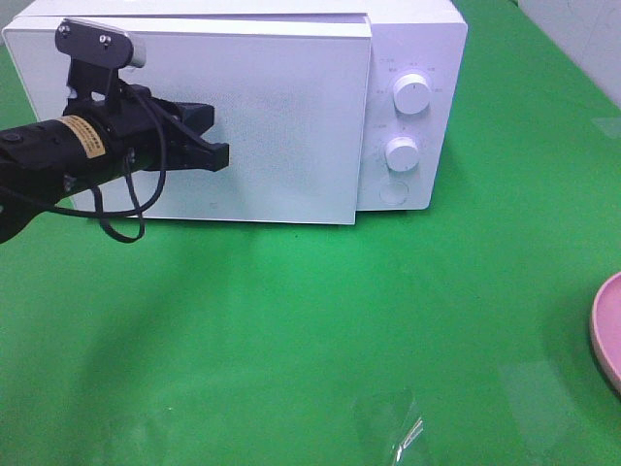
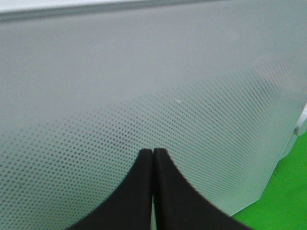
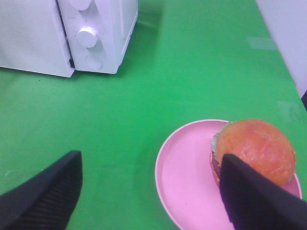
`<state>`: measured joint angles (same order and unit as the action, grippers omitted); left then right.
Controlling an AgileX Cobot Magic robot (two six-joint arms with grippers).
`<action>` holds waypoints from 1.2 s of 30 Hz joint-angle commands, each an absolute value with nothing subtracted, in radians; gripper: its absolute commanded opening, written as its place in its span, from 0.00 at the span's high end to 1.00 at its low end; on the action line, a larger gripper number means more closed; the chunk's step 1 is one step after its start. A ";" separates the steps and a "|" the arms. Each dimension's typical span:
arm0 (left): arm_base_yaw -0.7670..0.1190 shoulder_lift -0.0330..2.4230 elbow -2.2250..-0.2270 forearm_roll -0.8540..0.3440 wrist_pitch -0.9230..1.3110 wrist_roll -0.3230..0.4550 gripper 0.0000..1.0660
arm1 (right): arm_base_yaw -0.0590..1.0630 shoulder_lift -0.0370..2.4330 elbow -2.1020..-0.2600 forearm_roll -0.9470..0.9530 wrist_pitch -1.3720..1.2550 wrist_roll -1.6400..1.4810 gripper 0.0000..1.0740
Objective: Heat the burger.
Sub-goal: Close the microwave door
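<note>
The burger (image 3: 254, 148) has a golden-brown bun and a green frill. It sits toward one side of a pink plate (image 3: 184, 177) on the green table. In the high view only the plate's rim (image 1: 608, 330) shows at the right edge, and the burger is out of view there. My right gripper (image 3: 153, 191) is open above the table, with one finger beside the burger. My left gripper (image 1: 221, 153) is shut and empty. Its tips (image 2: 152, 152) are at the white microwave's door (image 1: 243, 116), near the door's middle.
The microwave (image 1: 412, 58) stands at the back, with two knobs (image 1: 412, 95) and a round button (image 1: 393, 192) on its right panel. A dark gap (image 3: 72, 62) shows between door and panel. A clear plastic scrap (image 1: 403, 432) lies near the front edge.
</note>
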<state>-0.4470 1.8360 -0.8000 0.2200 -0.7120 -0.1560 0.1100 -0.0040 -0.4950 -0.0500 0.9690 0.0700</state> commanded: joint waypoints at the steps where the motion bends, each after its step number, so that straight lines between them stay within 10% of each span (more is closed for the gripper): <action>1: -0.456 1.849 -0.836 0.194 -0.701 -0.158 1.00 | 0.105 -0.030 -0.491 -0.045 0.958 0.076 0.29; 36: -0.589 2.007 -1.151 0.048 -0.493 -0.116 1.00 | 0.105 -0.030 -0.491 -0.045 0.958 0.076 0.29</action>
